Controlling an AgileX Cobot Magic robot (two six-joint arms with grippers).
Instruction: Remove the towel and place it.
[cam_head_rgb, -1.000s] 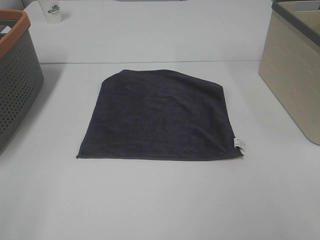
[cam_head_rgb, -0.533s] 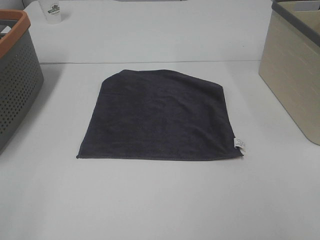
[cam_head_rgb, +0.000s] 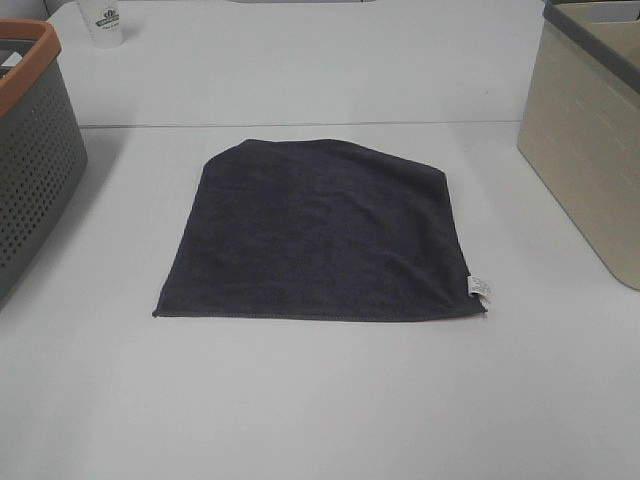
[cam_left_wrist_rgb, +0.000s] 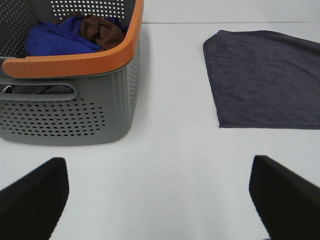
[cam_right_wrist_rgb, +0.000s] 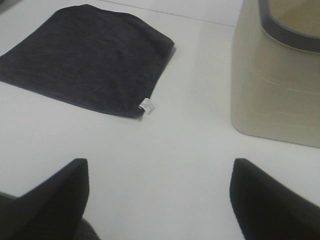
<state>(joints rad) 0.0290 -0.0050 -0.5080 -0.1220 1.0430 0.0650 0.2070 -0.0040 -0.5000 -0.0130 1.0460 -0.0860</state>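
Observation:
The dark charcoal towel (cam_head_rgb: 320, 233) lies flat in the middle of the white table, its small white tag (cam_head_rgb: 479, 287) at the near right corner. It also shows in the left wrist view (cam_left_wrist_rgb: 267, 77) and in the right wrist view (cam_right_wrist_rgb: 87, 57) with the tag (cam_right_wrist_rgb: 146, 106). My left gripper (cam_left_wrist_rgb: 159, 195) is open and empty, over bare table well short of the towel's near left corner. My right gripper (cam_right_wrist_rgb: 159, 200) is open and empty, over bare table short of the tagged corner. Neither gripper shows in the exterior high view.
A grey perforated basket with an orange rim (cam_head_rgb: 30, 150) stands at the left, holding blue and brown cloths (cam_left_wrist_rgb: 75, 32). A beige bin (cam_head_rgb: 590, 130) stands at the right, also in the right wrist view (cam_right_wrist_rgb: 277, 85). A white cup (cam_head_rgb: 103, 20) stands at the far left.

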